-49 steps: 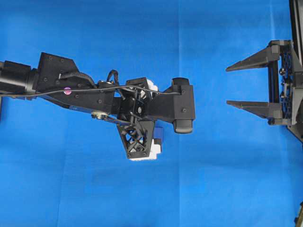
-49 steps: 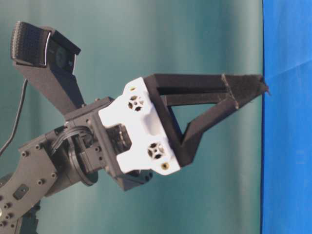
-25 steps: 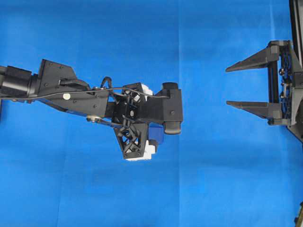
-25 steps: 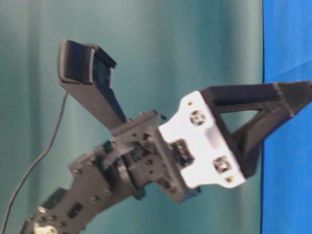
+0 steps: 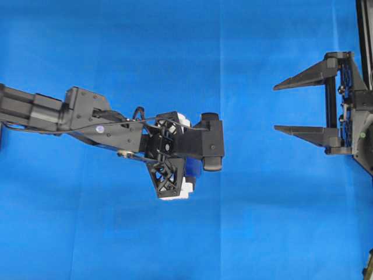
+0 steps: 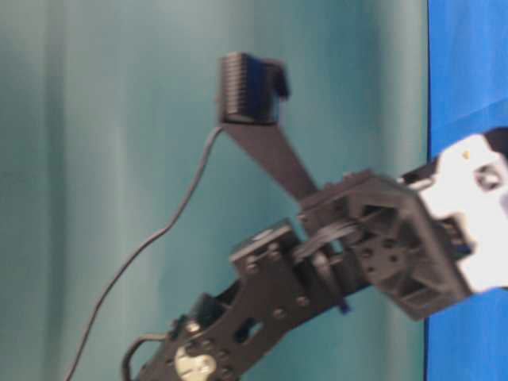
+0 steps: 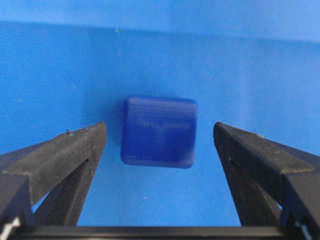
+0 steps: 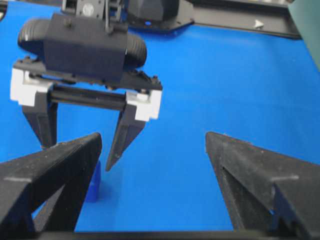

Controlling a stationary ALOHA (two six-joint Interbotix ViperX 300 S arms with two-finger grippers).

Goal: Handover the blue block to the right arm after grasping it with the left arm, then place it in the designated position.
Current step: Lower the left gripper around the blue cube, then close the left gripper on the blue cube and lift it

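**K:** Left arm point(image 5: 87, 116) has pitched further down since a second ago. Overhead, its wrist camera housing sat further right and higher before; now it's pulled back left and the forearm angles more steeply. Table-level view: the white bracket was mid-frame a second ago, now it's at the right edge against the blue cloth point(image 6: 468, 71) and partly cut off. That view is motion-blurred.

**R:** Left gripper point(image 7: 160, 137) state?

**K:** Fingers spread wide, same spread as in the earlier frames. Left wrist view shows one finger on each side of the blue block point(image 7: 159, 131), a clear gap of cloth both sides. No contact.

**R:** Block location?

**K:** Sitting flat on the cloth, between the left fingertips, roughly centred. Overhead, a sliver of it point(image 5: 194, 168) shows under the gripper body, next to the white bracket. Right wrist view has it point(image 8: 93, 184) low left, half hidden behind the right arm's near finger, with the left fingers coming down either side of it.

**R:** Right arm?

**K:** Right arm point(image 5: 349, 105) at the right edge overhead, well clear of the block. Right gripper point(image 5: 276, 108) fingers stand apart, pointing left toward the left arm. Barely shifted against the earlier overhead frames.

**R:** Any labels or writing?

**K:** Nothing readable. A small purple dot on the left forearm, overhead view; too small to make out.
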